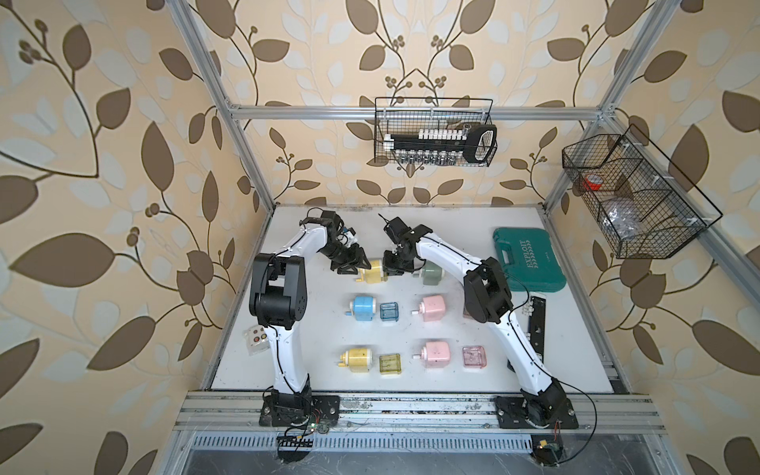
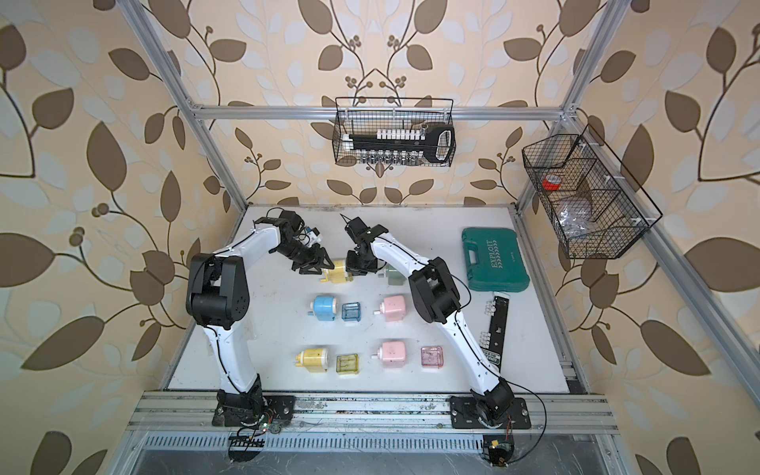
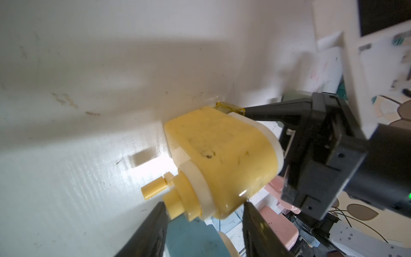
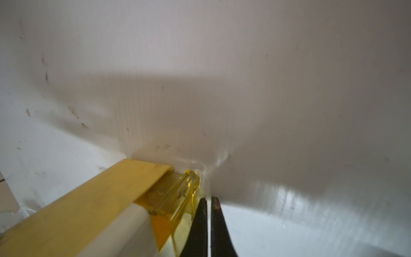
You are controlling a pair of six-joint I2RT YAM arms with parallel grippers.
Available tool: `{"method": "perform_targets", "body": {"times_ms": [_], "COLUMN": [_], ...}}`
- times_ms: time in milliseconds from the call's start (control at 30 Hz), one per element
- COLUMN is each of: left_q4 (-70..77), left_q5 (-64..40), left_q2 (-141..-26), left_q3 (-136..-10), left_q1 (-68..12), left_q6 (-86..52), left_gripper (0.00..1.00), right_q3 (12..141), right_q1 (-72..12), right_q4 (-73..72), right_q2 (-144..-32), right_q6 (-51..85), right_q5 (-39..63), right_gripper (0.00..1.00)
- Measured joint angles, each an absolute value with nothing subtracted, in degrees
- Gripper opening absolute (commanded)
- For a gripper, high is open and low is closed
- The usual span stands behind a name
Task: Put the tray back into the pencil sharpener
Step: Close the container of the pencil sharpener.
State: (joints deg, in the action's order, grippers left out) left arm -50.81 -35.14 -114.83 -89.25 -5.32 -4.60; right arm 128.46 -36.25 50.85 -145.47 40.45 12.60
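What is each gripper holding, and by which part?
Left gripper clamps the yellow pencil sharpener near its crank end. Right gripper, shut, holds nothing, only pressing the yellow tray.

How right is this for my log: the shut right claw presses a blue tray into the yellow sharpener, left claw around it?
Not blue: the tray is clear yellow, per the right wrist view. The shut right claw presses it into the yellow sharpener, left claw around it.

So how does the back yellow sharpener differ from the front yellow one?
The back yellow sharpener has its tray mostly in; the front yellow sharpener has a loose tray beside it. The left gripper and right gripper flank the back one, none the front one. Same shape and colour.
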Motion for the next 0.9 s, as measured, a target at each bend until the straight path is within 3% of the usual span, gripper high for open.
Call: {"method": "perform_targets", "body": {"times_ms": [900], "left_q4": [-50.9], "left_q5": [-34.4], "left_q2": [-114.9], "left_q3": [-89.8], "left_q1": [-5.3], "left_q6": [-4.3], "left_gripper": [0.55], "right_q3": [121.4], "right_q1": [-37.4], "right_q4": [45.0], "right_q2": [-140.1], "right_q6": [40.9], "right_q5": [16.1], "right_gripper": [0.00]}}
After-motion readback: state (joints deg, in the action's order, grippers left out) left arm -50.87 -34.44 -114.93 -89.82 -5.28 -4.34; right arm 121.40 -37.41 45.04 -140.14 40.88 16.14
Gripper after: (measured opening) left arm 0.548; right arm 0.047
